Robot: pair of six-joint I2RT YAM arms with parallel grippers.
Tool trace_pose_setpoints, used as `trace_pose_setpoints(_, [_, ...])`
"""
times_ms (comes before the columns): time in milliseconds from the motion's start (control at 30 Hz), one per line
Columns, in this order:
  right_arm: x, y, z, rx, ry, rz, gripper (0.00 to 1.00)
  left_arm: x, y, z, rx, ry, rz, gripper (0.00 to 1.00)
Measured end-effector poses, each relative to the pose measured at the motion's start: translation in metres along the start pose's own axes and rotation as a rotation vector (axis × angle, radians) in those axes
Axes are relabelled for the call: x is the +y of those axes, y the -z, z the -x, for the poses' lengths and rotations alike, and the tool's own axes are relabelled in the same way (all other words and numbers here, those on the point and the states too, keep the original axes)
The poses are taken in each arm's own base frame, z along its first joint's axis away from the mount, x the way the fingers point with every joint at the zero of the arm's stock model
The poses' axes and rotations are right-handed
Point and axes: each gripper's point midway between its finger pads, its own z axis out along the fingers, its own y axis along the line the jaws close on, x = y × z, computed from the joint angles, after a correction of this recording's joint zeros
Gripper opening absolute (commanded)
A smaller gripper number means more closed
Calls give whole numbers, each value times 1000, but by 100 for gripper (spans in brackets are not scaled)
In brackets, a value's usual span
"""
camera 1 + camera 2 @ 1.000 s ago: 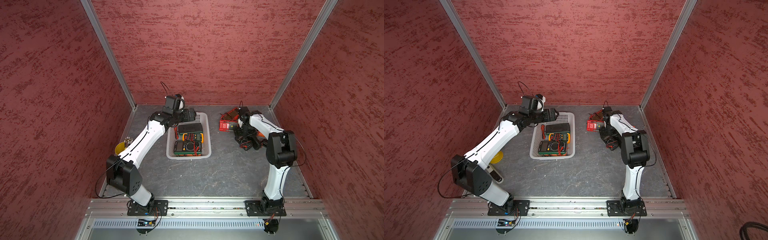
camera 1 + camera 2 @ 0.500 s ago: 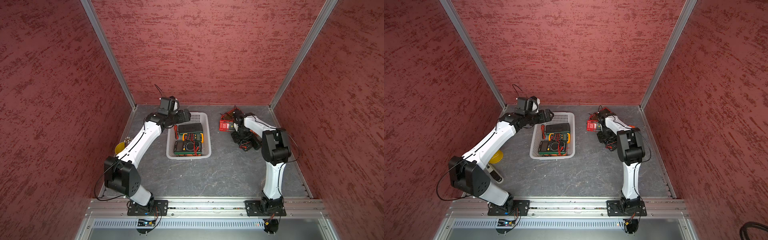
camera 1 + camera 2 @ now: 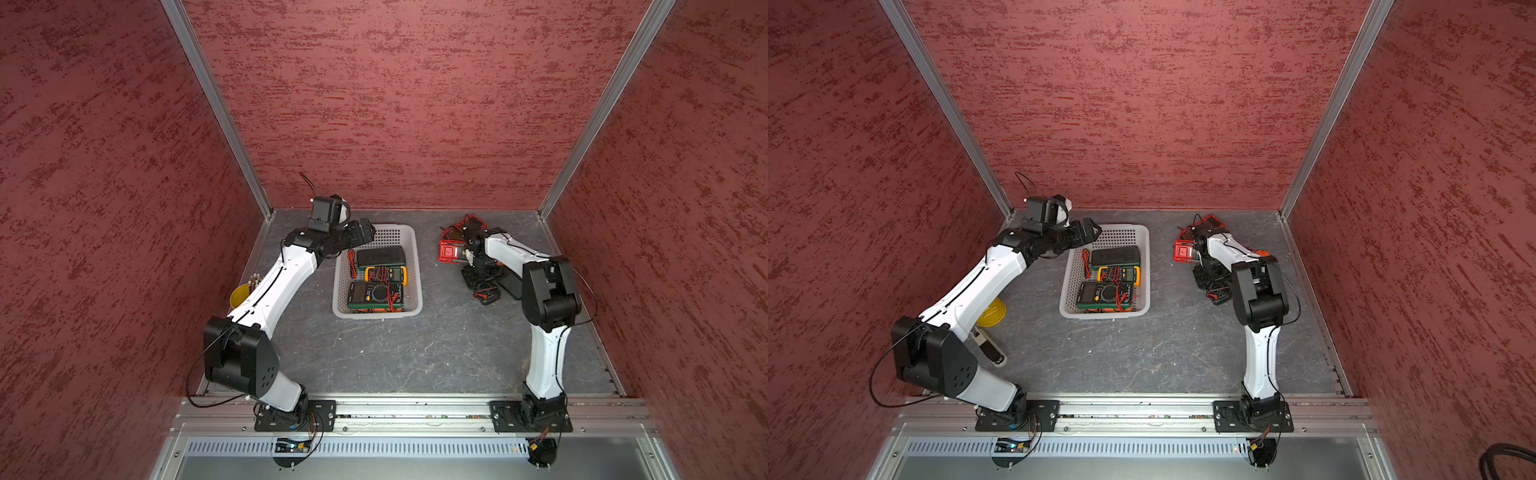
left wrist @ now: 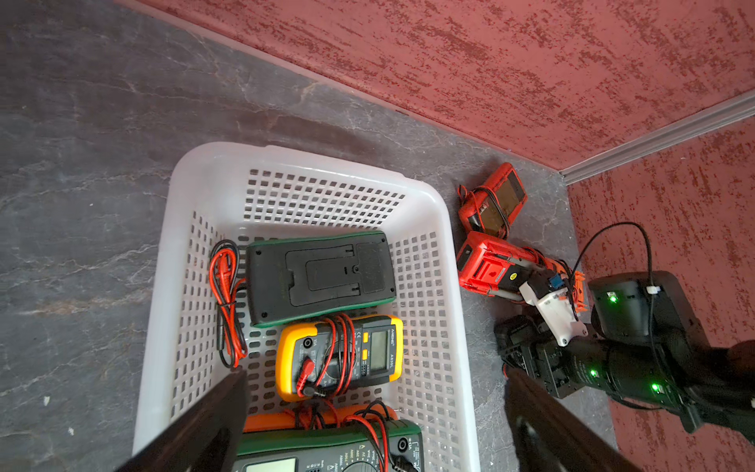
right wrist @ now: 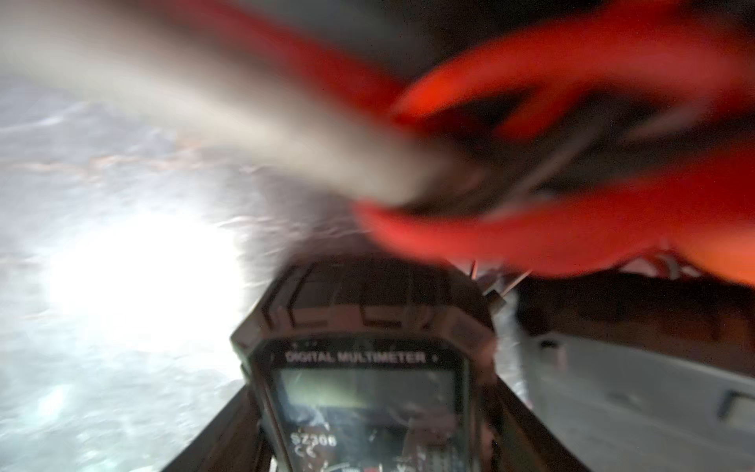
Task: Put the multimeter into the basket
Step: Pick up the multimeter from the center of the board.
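Since a second ago the left gripper (image 3: 365, 235) has backed off toward the far left corner of the basket (image 3: 376, 314), jaws still spread wide and empty. The right arm has folded in tighter, and the right gripper (image 3: 478, 279) now sits lower over the black multimeter (image 3: 488, 294). That meter lies on the table (image 3: 415, 357) to the right of the basket and apart from it, near two red multimeters (image 3: 451, 252). Basket load unchanged: three meters (image 3: 374, 296) in a row, red leads looped about them. Both top views give only a dark lump beneath the right wrist. The right wrist view, badly smeared, shows that meter's screen and lettering up close, with a dark finger (image 5: 228, 433) on each flank. Whether they pinch it yet, cannot tell. The left wrist view shows the left fingers (image 4: 212, 417) standing well apart, the basket seen between them, and small green lights on the right arm's wrist, too small to make out from above.
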Motion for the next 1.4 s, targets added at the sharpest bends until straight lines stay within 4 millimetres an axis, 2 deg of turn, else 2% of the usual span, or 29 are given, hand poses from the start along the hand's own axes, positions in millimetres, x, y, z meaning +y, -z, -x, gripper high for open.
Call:
trace_pose_setpoints(167, [15,2,-3,-4,-14,35,74,25,4,-4,4,68,31,100])
trace_pose_setpoints(300, [17,2,-4,-7,-37,47,76,28,12,-1,-12,82,25,100])
trace_pose_setpoints(367, [18,2,-4,-10,-47,50,79,26,16,1,-21,81,17,100])
trace_pose_setpoints(400, [19,1,-4,-11,-53,54,98,25,17,2,-25,80,13,100])
trace_pose_setpoints(500, [28,-4,-11,11,-55,82,98,23,18,3,-29,79,5,100])
trace_pose_setpoints(567, [33,-4,-15,18,-50,93,95,24,17,3,-29,83,4,100])
trace_pose_setpoints(667, [38,-3,-18,19,-46,102,84,25,17,3,-29,88,5,100])
trace_pose_setpoints(867, [47,8,-19,-1,-55,137,41,25,17,3,-30,93,5,100])
trace_pose_setpoints(967, [49,15,-17,-24,-57,143,30,26,17,4,-30,97,5,100])
trace_pose_setpoints(1133, [56,32,-14,-69,-57,152,27,28,18,5,-33,102,8,100])
trace_pose_setpoints(1233, [63,56,-4,-124,-71,180,27,30,18,5,-33,105,12,100])
trace_pose_setpoints(1400, [92,134,35,-318,-120,303,29,38,15,1,-24,121,30,100])
